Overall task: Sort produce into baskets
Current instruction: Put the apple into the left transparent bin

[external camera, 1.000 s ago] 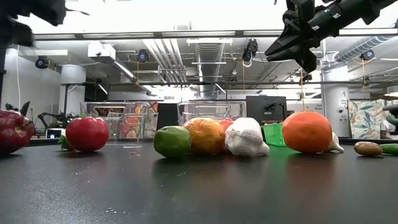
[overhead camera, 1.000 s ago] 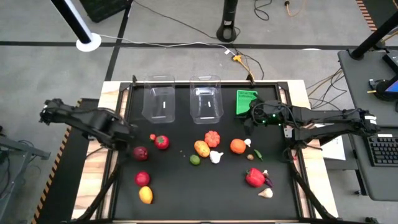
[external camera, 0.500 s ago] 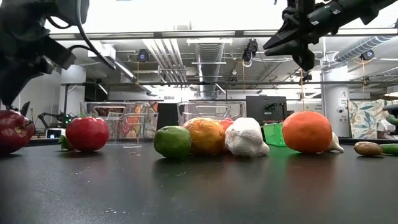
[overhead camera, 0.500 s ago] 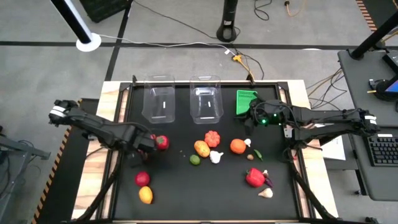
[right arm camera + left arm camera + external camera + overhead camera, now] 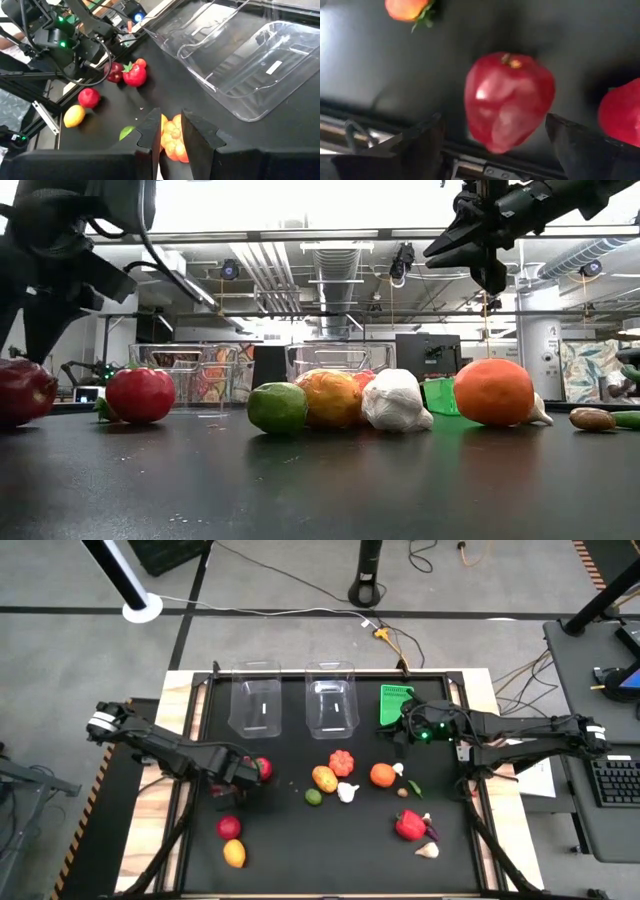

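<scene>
Black worktop [image 5: 330,850] carries our scattered produce, with two clear tubs [image 5: 255,698] and a green basket [image 5: 396,703] along its far edge. Our left gripper [image 5: 243,772] hangs over a dark red apple [image 5: 509,100] near the left edge, jaws spread and nothing held, while our right gripper [image 5: 402,743] waits partly open by the green basket. We judge the round apple could roll away if one finger nudges it first, and the red tomato [image 5: 262,768] beside it may get bumped.
</scene>
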Action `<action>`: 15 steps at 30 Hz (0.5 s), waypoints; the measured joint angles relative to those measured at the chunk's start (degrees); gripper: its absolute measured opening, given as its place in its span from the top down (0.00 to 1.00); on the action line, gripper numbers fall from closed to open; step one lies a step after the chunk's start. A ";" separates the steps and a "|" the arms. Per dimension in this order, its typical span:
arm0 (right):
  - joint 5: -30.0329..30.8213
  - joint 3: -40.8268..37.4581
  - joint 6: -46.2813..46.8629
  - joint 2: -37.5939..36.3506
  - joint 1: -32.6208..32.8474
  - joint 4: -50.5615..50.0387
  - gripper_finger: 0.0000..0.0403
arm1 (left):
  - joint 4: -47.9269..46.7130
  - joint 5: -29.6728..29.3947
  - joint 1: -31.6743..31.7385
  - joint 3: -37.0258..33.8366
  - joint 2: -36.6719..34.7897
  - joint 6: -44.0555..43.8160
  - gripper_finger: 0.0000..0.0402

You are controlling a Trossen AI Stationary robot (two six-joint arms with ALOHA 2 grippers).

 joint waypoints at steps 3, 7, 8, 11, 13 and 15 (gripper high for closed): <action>0.00 0.00 0.25 0.00 0.01 0.00 0.83 | 0.06 0.16 0.00 0.00 -0.43 0.14 0.18; 0.00 0.00 0.22 0.00 0.02 -0.01 0.83 | 1.29 0.47 0.00 -0.29 -1.01 0.53 0.18; 0.00 0.00 0.22 0.00 0.02 -0.02 0.83 | 1.67 1.21 0.00 -0.68 -1.09 0.50 0.18; 0.00 0.00 0.20 0.00 0.02 -0.02 0.83 | 2.62 2.76 -0.04 -2.67 -1.37 -1.65 0.18; 0.00 0.00 0.20 0.00 0.02 -0.04 0.83 | 2.54 2.73 -0.09 -4.12 -1.89 -3.52 0.18; 0.01 0.00 -0.07 0.00 0.02 -0.04 0.83 | 3.33 2.66 -0.09 -5.23 -2.53 -4.05 0.18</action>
